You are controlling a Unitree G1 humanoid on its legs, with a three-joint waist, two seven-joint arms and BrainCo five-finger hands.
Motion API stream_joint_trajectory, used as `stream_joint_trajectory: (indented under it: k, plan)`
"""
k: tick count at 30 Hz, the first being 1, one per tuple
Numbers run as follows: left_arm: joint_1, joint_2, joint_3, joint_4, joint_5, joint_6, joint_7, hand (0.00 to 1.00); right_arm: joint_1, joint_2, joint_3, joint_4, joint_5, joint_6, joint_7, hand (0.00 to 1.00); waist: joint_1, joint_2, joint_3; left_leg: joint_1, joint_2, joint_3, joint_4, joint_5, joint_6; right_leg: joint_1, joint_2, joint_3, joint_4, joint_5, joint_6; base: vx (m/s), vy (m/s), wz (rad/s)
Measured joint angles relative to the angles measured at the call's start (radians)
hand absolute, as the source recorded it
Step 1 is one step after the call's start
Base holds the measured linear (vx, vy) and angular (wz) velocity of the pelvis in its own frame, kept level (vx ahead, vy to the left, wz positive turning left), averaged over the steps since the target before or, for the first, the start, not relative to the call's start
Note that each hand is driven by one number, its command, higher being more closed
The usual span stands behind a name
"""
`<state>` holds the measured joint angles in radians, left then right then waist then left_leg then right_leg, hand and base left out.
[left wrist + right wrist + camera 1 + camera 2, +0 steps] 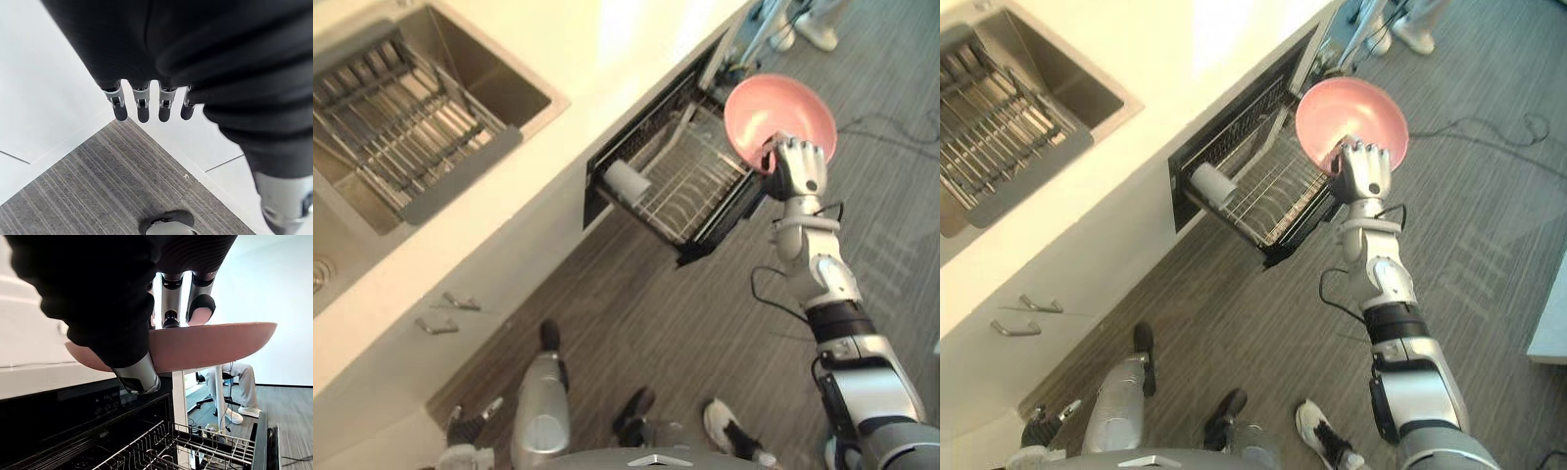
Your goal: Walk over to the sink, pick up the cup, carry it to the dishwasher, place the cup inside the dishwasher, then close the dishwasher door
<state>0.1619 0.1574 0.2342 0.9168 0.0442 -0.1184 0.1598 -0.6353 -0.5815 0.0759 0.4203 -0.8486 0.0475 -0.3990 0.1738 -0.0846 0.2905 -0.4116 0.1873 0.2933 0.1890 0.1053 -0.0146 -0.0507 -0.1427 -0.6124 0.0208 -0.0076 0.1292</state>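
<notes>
Right hand (798,168) pinches pink bowl (773,113) by rim, held above open dishwasher rack (690,181); left hand (142,105) fingers straight.

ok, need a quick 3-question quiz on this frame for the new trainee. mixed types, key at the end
1. True or false: the dishwasher is closed.
2. What does the right hand hold? A) a pink bowl B) a steel pan C) nothing
3. Fill in: a white cup lies on its side in the dishwasher's wire ____.

Key:
1. False. Its rack is pulled out over the floor.
2. A. Fingers and thumb pinch the bowl's rim, above the open dishwasher.
3. rack
</notes>
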Motion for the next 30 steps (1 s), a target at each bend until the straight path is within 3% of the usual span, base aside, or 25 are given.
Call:
stream_joint_trajectory:
  k: [4,9,14,24,25,30]
  plan:
    - [-0.035,0.024,-0.001,-0.007,-0.064,-0.003,-0.022,0.0,-0.111,-0.043,0.043,0.071,0.04,0.025,-0.006,1.0,0.013,0.018,0.056,-0.026,-0.02,0.0,-0.033,0.024,0.014,-0.038,-0.013,-0.001,-0.002,0.01,0.002,0.01,0.08,0.04]
    - [-0.058,0.03,-0.014,-0.044,-0.132,-0.001,-0.051,0.0,-0.251,-0.125,0.097,0.122,0.089,0.016,-0.005,1.0,0.019,0.052,0.117,-0.071,-0.043,-0.039,-0.063,0.048,0.021,-0.094,-0.024,0.003,-0.008,0.029,0.007,0.01,0.066,0.01]
    - [-0.074,0.032,-0.112,-0.053,-0.183,0.002,-0.088,0.0,-0.429,-0.194,0.176,0.27,0.19,0.016,0.011,1.0,0.033,0.1,0.158,-0.106,-0.069,-0.064,-0.132,0.092,0.026,-0.161,-0.041,0.009,-0.013,0.048,0.011,0.0,0.065,0.0]
    - [-0.142,0.021,-0.303,-0.052,-0.262,0.024,-0.12,0.0,-0.602,-0.275,0.239,0.456,0.302,0.018,0.09,1.0,0.074,0.235,0.217,-0.147,-0.095,-0.167,-0.265,0.182,0.002,-0.273,-0.057,0.028,0.008,0.063,0.015,-0.02,0.058,-0.02]
    - [-0.144,0.021,-0.316,-0.052,-0.265,0.025,-0.121,0.0,-0.611,-0.281,0.239,0.459,0.301,0.013,0.09,0.0,0.074,0.242,0.218,-0.149,-0.096,-0.169,-0.265,0.182,0.002,-0.277,-0.061,0.029,0.012,0.063,0.015,0.0,0.083,0.0]
    - [-0.163,0.018,-0.366,-0.051,-0.278,0.031,-0.125,0.0,-0.625,-0.295,0.272,0.463,0.301,-0.027,0.095,0.0,0.083,0.269,0.215,-0.169,-0.108,-0.244,-0.265,0.201,-0.024,-0.314,-0.08,0.044,0.042,0.061,0.019,0.01,0.061,-0.01]
